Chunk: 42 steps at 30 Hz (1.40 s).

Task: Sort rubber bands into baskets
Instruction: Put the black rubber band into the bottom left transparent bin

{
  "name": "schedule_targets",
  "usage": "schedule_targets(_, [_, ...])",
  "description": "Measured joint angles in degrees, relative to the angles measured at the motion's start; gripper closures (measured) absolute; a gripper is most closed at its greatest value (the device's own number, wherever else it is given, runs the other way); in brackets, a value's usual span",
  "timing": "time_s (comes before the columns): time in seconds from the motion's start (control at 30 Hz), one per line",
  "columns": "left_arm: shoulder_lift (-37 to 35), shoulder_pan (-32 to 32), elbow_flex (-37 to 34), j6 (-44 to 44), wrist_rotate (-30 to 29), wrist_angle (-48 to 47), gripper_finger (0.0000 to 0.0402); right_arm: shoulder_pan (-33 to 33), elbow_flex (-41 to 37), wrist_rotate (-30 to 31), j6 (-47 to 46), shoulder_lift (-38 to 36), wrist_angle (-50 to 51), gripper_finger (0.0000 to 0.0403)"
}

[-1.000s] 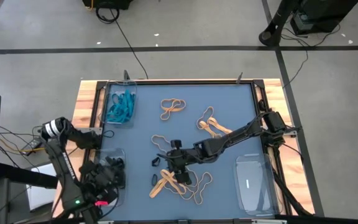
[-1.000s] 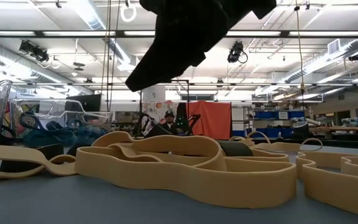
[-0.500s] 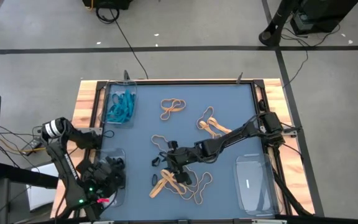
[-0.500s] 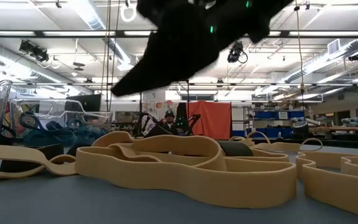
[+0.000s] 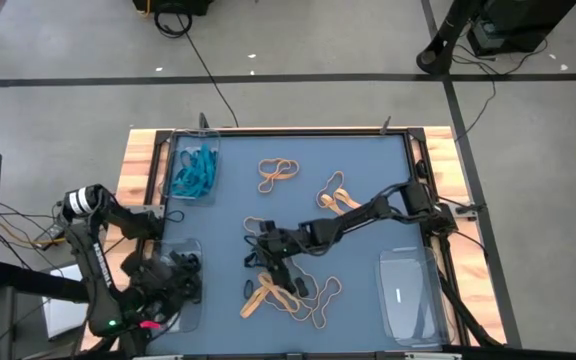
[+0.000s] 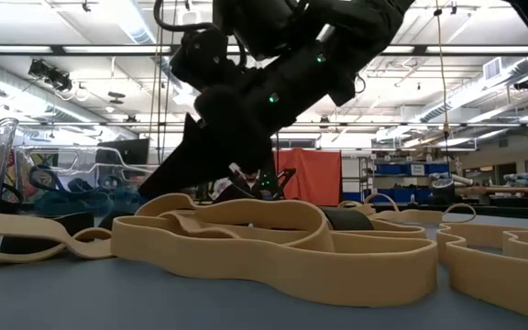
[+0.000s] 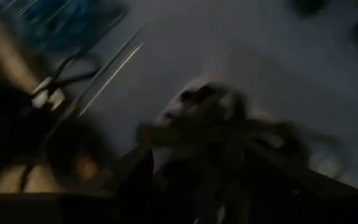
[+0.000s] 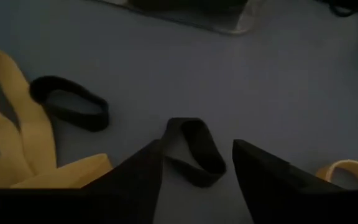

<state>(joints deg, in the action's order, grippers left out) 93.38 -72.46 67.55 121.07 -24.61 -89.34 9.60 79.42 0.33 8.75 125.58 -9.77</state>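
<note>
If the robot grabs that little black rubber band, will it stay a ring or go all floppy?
Probably floppy: the black rubber band between the open right gripper fingers already lies bent. It looks thin, so likely light. It lies flat, so unlikely to roll.

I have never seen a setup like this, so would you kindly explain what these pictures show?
Two dark robot arms work at a blue table. One picture looks straight down, one looks level across the tabletop, and one comes from each wrist. Tan bands and black bands lie loose. Clear trays sit near the corners: one holds blue bands, another looks empty. The right gripper is open, low over a black band, holding nothing. The left gripper moves over a near tray.
</note>
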Motion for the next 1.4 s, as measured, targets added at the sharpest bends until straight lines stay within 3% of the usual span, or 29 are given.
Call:
schedule_targets(0.13, [0.00,0.99,0.00,-0.84,-9.11,2.39,0.0170,-0.68,0.00,-4.16,-0.83,0.07,0.40,0.0205])
schedule_targets(0.37, [0.00,4.22,0.02,-1.02,-19.36,4.20,0.0173,-1.41,0.20,-4.83,-1.10,1.97,-0.21,0.0202])
schedule_targets(0.67, [0.00,9.25,0.04,-1.02,-23.39,4.37,0.0173,-1.90,2.71,-5.05,-1.55,5.53,-0.26,0.0213])
schedule_targets(0.8, [0.00,11.44,0.04,-1.02,-23.87,5.13,0.0172,-1.94,2.71,-4.58,-2.14,5.27,0.16,0.0253])
schedule_targets(0.93, [0.00,13.49,0.04,-1.91,-26.20,7.54,0.0172,-1.96,2.71,-4.17,-2.98,5.18,0.38,0.0336])
schedule_targets(1.03, [0.00,14.87,0.04,-9.68,-29.70,12.91,0.0172,-1.96,2.71,-4.19,-4.61,5.16,0.36,0.0387])
schedule_targets(1.2, [0.00,17.24,0.04,-24.82,-33.41,22.34,0.0172,-1.56,2.63,-1.38,-7.30,4.70,0.79,0.0372])
schedule_targets(1.4, [0.00,19.87,0.04,-39.00,-34.06,31.02,0.0172,-0.20,2.50,-1.29,-6.81,1.74,1.90,0.0390])
